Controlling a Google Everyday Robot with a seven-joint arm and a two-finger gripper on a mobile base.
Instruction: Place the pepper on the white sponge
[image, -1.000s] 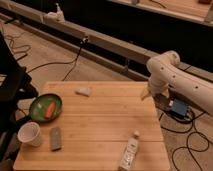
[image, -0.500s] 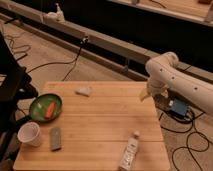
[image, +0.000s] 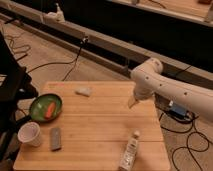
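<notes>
- The gripper (image: 132, 103) hangs at the end of the white arm (image: 170, 90), over the right part of the desk (image: 100, 127). Whether it is spread or closed cannot be told here.
- The pepper (image: 49, 110) lies inside the green bowl (image: 34, 106) at the desk's left side. It is well apart from the gripper, so nothing is held yet.
- The white sponge (image: 83, 91) lies near the far edge, beside the bowl but not touching it.
- The step in hand looks like the reach for the pepper. The gripper should cross leftward, come down from above inside the bowl's rim, and grip across the pepper's narrow width.
- The grey block (image: 55, 138), paper cup (image: 30, 134) and bottle (image: 130, 152) lie nearer the front, off that path.
- Compared with half a second ago, the arm has swung left and lower over the desk, while the objects have not moved.
</notes>
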